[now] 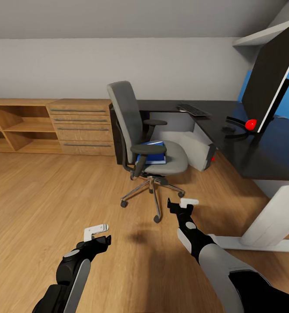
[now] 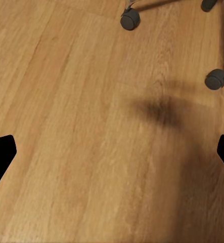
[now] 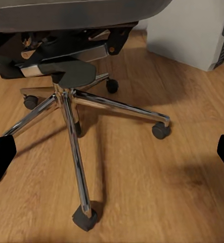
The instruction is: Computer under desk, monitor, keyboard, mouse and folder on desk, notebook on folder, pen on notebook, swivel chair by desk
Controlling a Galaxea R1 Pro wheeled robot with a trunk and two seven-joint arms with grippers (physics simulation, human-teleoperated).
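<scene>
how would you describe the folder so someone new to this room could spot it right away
Find the grey swivel chair standing on the wooden floor in front of the black desk. On its padded seat, between the two dark armrests, lies the folder. It is flat and bright blue with white page edges, the only blue thing on the chair.

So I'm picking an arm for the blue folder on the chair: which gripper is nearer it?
Right. The right gripper hangs just short of the chair holding the folder; the left gripper is lower and farther back over bare floor.
</scene>
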